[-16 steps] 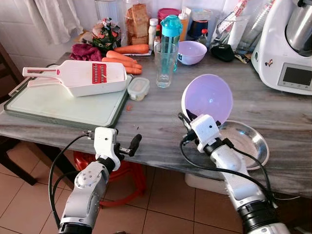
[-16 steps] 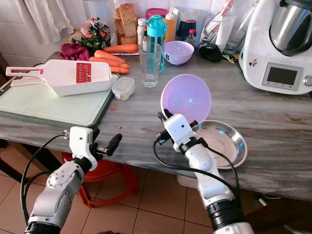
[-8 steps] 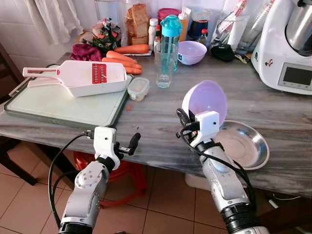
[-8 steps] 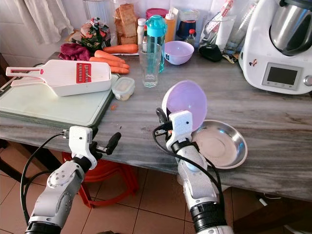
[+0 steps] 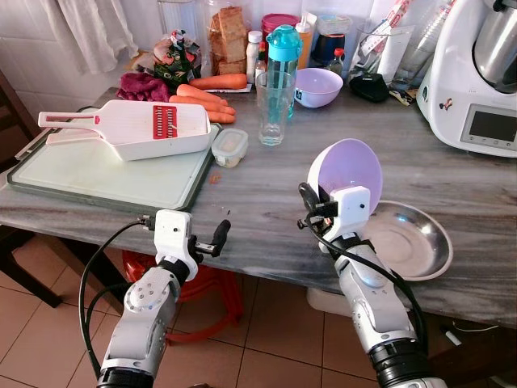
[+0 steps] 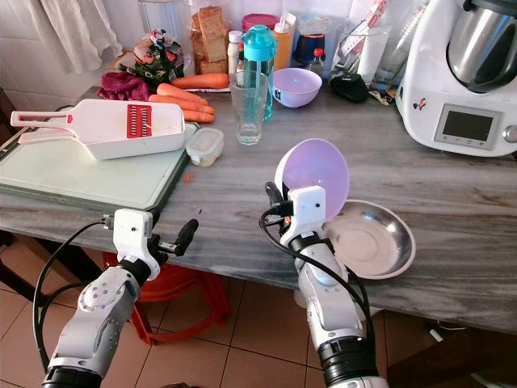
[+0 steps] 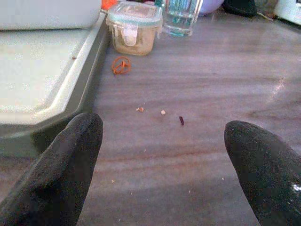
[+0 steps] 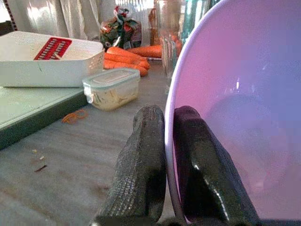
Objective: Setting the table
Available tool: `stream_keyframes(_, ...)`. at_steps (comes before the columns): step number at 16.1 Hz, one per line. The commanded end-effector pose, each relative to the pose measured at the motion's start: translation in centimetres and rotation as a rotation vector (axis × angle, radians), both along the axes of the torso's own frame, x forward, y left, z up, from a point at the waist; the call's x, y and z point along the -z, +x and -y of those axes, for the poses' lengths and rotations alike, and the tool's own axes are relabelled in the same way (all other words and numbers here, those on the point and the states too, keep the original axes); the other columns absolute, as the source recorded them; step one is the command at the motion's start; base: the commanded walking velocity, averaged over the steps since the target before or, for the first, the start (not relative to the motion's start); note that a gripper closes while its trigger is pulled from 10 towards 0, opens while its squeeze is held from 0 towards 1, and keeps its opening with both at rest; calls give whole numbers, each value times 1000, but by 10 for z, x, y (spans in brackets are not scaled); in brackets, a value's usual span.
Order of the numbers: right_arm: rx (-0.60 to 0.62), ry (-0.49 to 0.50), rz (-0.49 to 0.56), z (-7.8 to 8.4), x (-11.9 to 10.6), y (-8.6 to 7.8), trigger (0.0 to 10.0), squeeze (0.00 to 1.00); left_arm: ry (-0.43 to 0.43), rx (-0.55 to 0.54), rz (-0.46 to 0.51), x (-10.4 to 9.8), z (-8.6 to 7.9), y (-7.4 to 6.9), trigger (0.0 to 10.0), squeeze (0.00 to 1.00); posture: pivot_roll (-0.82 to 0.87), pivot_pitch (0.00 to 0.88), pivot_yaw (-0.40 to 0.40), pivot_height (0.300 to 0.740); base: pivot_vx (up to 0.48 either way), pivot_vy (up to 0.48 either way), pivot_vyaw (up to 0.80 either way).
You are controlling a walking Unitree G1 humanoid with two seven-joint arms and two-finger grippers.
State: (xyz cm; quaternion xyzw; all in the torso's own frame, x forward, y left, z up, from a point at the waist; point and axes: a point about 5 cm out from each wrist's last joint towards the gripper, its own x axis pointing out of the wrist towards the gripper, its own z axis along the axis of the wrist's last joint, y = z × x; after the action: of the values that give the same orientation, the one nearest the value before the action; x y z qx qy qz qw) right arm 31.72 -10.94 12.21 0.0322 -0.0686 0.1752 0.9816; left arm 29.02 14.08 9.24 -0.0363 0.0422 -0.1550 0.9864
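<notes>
A lilac plastic bowl [image 5: 349, 166] is held tilted on its side just above the grey table, its hollow facing me. My right gripper [image 5: 313, 208] is shut on its near rim, one finger [image 8: 146, 155] outside and the other inside the bowl [image 8: 235, 94]. A shallow steel plate [image 5: 420, 252] lies on the table directly to the bowl's right. My left gripper [image 5: 210, 240] hovers open at the table's front edge, with nothing between its fingers [image 7: 70, 160].
A green cutting board [image 5: 97, 174] bears a white slicer [image 5: 137, 129]. Behind stand a small lidded tub [image 5: 229, 147], a glass [image 5: 273, 109], a teal bottle [image 5: 283, 56], carrots [image 5: 206, 101], a second lilac bowl [image 5: 317, 85] and a white food processor [image 5: 477, 81].
My right arm has swung in under the bowl; the bowl has turned narrower and sunk slightly beside the steel plate. The left arm has hardly moved.
</notes>
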Motion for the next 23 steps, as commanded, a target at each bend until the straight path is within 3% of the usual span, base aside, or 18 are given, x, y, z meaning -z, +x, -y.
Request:
stream_keyframes(1, -6, 9, -24, 0, 3, 0, 10000, 1000, 10, -5, -3, 1, 1, 1, 10000, 0, 47, 59, 21, 740, 0, 0, 0)
stream_keyframes(6, 5, 20, 48, -2, -15, 0, 10000, 1000, 7, -25, 9, 0, -1, 2, 10000, 0, 47, 59, 18, 740, 0, 0, 0)
stream_keyframes(7, 14, 9, 69, 0, -19, -1, 10000, 953, 9, -30, 14, -1, -1, 2, 10000, 0, 47, 59, 18, 740, 0, 0, 0)
stream_keyframes(8, 29, -4, 94, 2, -25, -1, 10000, 529, 14, -40, 19, -1, -3, 3, 10000, 0, 47, 59, 18, 740, 0, 0, 0)
stream_keyframes(9, 52, -4, 119, 6, -32, -3, 10000, 0, 24, -60, 31, -2, -5, 4, 10000, 0, 42, 60, 17, 740, 0, 0, 0)
stream_keyframes(14, 77, -40, 162, 13, -40, -18, 10000, 0, 71, -140, 102, -9, -19, 2, 10000, 0, 40, 63, 12, 740, 0, 0, 0)
stream_keyframes(17, 85, -65, 155, 17, -39, -30, 10000, 0, 146, -210, 146, -11, -29, -6, 10000, 0, 37, 65, 12, 740, 0, 0, 0)
stream_keyframes(23, 86, -79, 120, 17, -36, -33, 10000, 0, 162, -231, 144, -5, -27, -13, 10000, 0, 36, 64, 9, 740, 0, 0, 87)
